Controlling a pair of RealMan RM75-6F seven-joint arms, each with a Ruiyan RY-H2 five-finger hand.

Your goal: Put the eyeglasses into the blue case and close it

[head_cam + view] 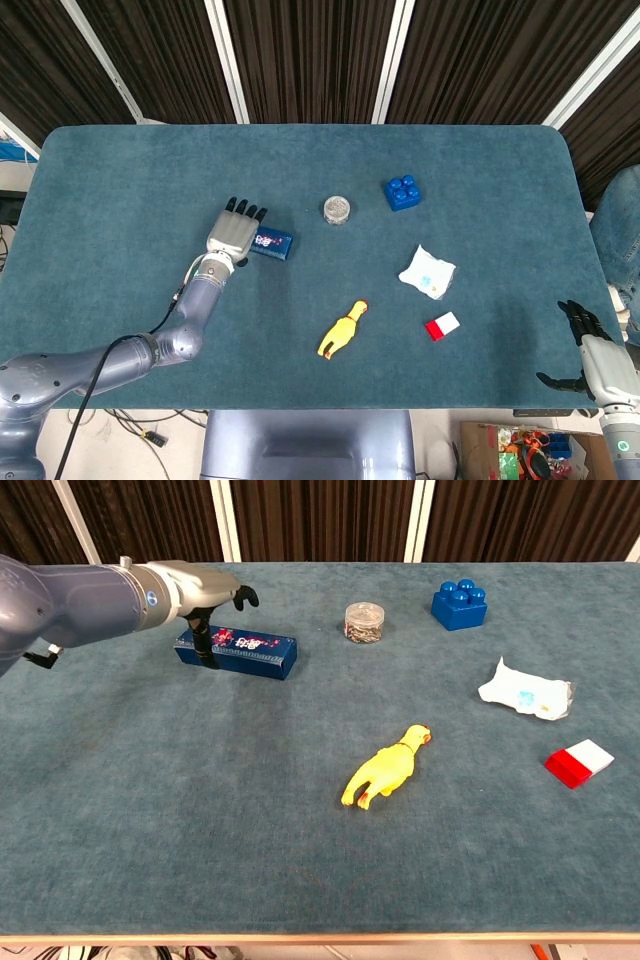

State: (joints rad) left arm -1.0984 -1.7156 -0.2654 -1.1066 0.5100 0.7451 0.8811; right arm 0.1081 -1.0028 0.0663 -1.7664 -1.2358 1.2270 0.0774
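Note:
The blue case [274,243] [252,652] lies shut on the table's left half, with a pink-and-white print on its lid. No eyeglasses show in either view. My left hand [233,232] [195,585] hovers over the case's left end with fingers spread. Its thumb [205,648] points down against the case's front side, and the other fingertips hang over the back edge. My right hand [590,350] is off the table's lower right corner, fingers apart and holding nothing; the chest view does not show it.
A small clear jar [337,209] [364,621] and a blue toy block [401,192] [460,604] stand further back. A yellow rubber chicken [342,329] [385,770], a white packet [428,272] [525,692] and a red-and-white block [441,326] [579,762] lie right of centre.

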